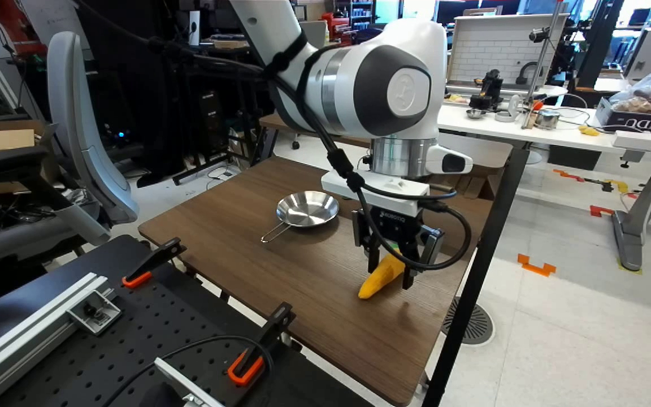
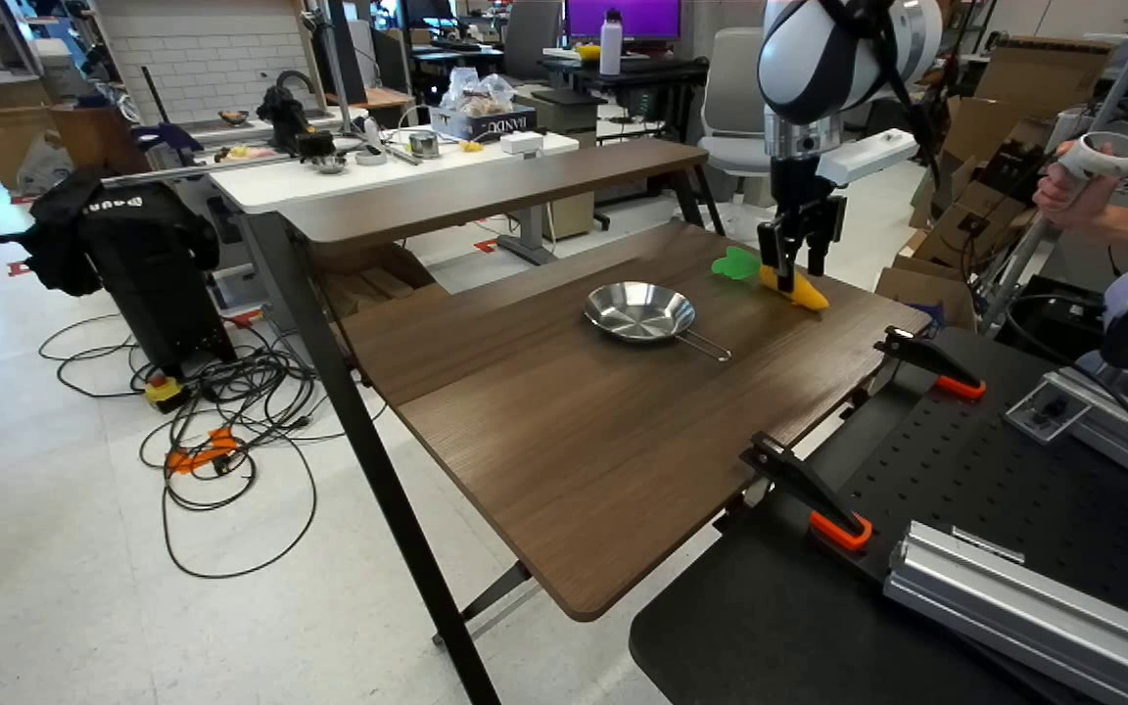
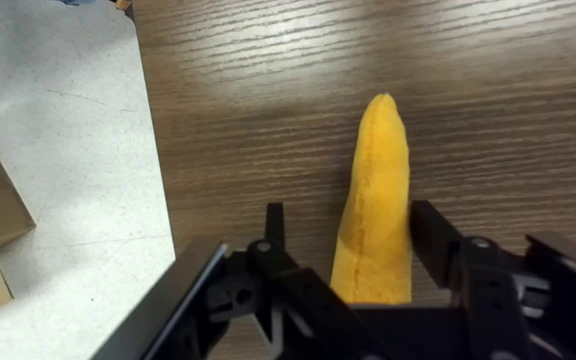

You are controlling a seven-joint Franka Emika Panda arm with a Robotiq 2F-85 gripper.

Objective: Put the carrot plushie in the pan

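The carrot plushie, an orange-yellow tapered toy, lies on the brown table in both exterior views point(image 1: 380, 278) point(image 2: 803, 292) and in the wrist view point(image 3: 379, 190). Its green leafy tip point(image 2: 736, 262) shows in an exterior view; the wrist view hides that end. My gripper point(image 1: 390, 276) is open and low around the plushie, with one finger on each side. In the wrist view point(image 3: 348, 209) the right finger is at or against the plushie's side, and a gap shows at the left finger. The silver pan point(image 1: 308, 210) sits on the table, apart from the gripper, and also shows in an exterior view point(image 2: 638, 313).
The pan's thin handle point(image 2: 706, 345) sticks out over the brown table point(image 2: 564, 460). A raised wooden shelf point(image 2: 495, 196) stands along one table side, on dark posts point(image 1: 472, 288). A black perforated board with clamps point(image 1: 260, 345) adjoins another edge. A person's hand holds a controller point(image 2: 1103, 162).
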